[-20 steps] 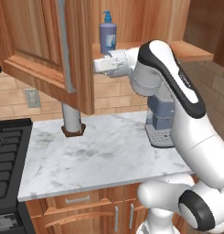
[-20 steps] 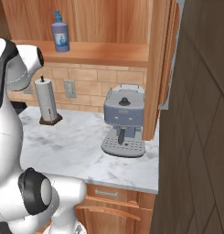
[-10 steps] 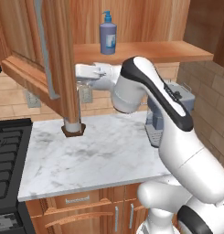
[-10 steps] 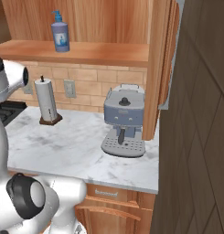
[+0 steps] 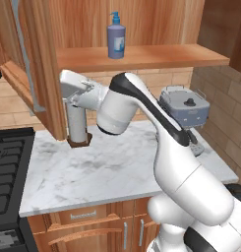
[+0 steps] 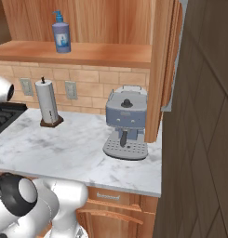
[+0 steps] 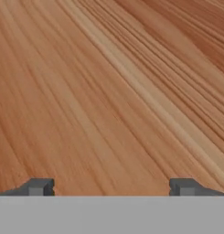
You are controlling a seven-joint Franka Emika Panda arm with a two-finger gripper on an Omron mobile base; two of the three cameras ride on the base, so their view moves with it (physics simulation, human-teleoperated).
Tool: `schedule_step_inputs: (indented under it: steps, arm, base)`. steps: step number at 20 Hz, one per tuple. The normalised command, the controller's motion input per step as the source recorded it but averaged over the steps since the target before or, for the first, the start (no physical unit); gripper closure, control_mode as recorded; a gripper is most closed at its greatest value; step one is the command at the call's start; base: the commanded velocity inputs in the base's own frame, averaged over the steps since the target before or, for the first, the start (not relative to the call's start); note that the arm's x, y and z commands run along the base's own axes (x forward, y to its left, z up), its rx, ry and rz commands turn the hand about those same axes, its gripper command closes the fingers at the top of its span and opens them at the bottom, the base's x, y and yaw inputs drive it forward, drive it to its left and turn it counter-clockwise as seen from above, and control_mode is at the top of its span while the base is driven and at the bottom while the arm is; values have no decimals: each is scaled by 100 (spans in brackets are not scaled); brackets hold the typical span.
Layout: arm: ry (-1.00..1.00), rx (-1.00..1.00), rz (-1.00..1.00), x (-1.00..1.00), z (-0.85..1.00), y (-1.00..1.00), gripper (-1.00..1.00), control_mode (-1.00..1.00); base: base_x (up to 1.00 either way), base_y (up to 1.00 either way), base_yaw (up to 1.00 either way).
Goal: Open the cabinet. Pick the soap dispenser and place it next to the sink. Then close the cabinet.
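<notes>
**Cabinet open, arm at left door, bottle on shelf**

My arm [image 5: 141,113] reaches across to the left, forearm slanting steeply up toward the hand, with the hand end [image 5: 73,88] just under the shelf edge and close beside the swung-out left door [image 5: 41,74] of the cabinet [image 5: 141,56]. My gripper [image 7: 111,187] stands with its fingers wide apart and nothing between them; the hand view faces plain wood grain at close range, and I cannot tell whether the tips touch it.

The paper towel roll [image 5: 76,123] stands on its brown base on the marble counter [image 5: 107,172], directly below my hand. The coffee machine [image 5: 183,110] sits at the counter's right end, well apart from my hand. A black stove [image 5: 6,167] borders the counter on the left. The right door [image 6: 162,69] hangs open beside the coffee machine.

The soap dispenser [image 5: 116,37] stands upright on the cabinet's shelf floor, alone, above and to the right of my hand, untouched
</notes>
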Motion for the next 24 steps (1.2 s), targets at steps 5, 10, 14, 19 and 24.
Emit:
schedule_step_inputs:
  steps: [5,10,14,19,24]
  arm:
    - [20,5,3,5,0,27,-100,-100]
    - [22,0,1,9,0,15,-100,-100]
    - [26,0,0,10,0,16,-100,-100]
    - [30,0,1,7,1,13,-100,-100]
    - [32,0,4,3,10,-2,-100,-100]
  base:
    - [0,0,0]
    - [0,0,0]
    - [0,0,0]
    - [0,0,0]
    - [0,0,0]
